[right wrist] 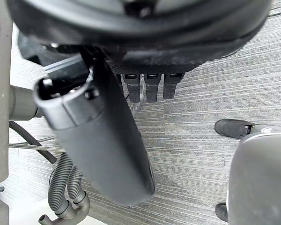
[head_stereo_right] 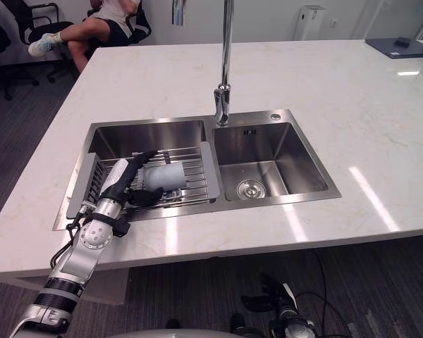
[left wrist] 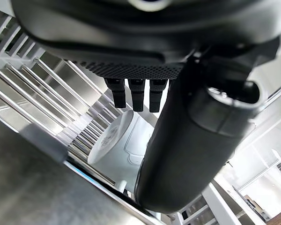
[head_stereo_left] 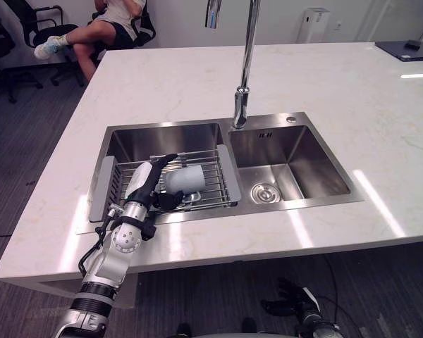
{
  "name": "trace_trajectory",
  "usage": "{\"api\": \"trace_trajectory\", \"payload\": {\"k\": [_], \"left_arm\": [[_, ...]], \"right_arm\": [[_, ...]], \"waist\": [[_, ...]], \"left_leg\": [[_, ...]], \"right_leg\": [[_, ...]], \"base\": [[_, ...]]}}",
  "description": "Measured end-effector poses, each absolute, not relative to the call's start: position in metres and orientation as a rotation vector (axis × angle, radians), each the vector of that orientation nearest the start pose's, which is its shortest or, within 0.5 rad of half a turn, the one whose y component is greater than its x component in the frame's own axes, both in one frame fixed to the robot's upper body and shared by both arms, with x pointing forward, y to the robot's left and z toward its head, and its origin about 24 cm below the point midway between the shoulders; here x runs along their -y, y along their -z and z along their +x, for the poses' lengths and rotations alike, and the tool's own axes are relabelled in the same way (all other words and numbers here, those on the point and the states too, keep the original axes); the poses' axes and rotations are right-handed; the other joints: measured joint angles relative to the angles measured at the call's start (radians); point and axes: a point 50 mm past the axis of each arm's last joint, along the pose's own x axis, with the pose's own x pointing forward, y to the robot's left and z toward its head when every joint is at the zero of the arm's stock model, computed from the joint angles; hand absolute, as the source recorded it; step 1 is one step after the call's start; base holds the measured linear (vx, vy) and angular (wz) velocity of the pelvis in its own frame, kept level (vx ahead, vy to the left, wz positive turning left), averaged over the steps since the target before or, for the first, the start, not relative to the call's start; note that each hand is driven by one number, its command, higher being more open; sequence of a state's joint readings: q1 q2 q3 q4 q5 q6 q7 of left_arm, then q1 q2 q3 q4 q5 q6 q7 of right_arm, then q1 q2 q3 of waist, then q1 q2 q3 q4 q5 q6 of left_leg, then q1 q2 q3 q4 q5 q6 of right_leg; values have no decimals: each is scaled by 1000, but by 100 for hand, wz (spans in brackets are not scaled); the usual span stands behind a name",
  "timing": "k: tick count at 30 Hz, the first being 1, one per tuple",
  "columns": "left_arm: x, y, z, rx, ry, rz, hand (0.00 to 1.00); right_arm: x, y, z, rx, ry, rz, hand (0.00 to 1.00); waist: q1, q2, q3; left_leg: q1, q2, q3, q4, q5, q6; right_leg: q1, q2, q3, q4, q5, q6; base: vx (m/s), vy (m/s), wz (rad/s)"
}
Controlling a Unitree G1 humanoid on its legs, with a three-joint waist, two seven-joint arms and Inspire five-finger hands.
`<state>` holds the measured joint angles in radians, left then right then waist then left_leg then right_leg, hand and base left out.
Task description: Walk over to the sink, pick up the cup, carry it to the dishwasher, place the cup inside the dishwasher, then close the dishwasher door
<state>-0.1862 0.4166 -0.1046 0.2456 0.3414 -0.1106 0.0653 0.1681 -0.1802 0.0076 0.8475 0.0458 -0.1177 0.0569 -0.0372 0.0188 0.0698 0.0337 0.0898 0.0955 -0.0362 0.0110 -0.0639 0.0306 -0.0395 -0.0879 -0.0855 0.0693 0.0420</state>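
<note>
Since I'm at the stainless steel sink [head_stereo_left: 296, 120], the walk's done. My dark left hand [head_stereo_left: 144, 183] sits open over the pale grey cup [head_stereo_left: 186, 180] lying sideways on the wire rack [head_stereo_left: 213, 169] — no grip yet. Carrying, loading, door-closing all remain.

Both eye views look steeply down from above the near edge of the counter [head_stereo_left: 338, 105], facing far across the sink [head_stereo_left: 296, 151]; they share the counter, sink, tap [head_stereo_left: 248, 49], rack [head_stereo_right: 190, 179] and left hand [head_stereo_left: 144, 184], the right eye standing slightly further right; the left wrist view looks from very close along its hand at the rack and cup [left wrist: 117, 150]; the right wrist view looks past the right hand [right wrist: 103, 140], down at the floor [right wrist: 201, 108].
</note>
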Motion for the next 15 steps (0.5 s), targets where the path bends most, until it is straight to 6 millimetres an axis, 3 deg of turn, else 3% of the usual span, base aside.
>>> {"api": "trace_trajectory", "payload": {"k": [15], "left_arm": [[-214, -63, 310, 18, 167, 1024, 90]], "right_arm": [[212, 139, 112, -895, 30, -99, 90]], "waist": [[-13, 1, 1]], "left_leg": [[-16, -1, 7, -4, 0, 0]], "right_leg": [[-24, 0, 11, 0, 0, 1]], "base": [[-4, 0, -1]]}}
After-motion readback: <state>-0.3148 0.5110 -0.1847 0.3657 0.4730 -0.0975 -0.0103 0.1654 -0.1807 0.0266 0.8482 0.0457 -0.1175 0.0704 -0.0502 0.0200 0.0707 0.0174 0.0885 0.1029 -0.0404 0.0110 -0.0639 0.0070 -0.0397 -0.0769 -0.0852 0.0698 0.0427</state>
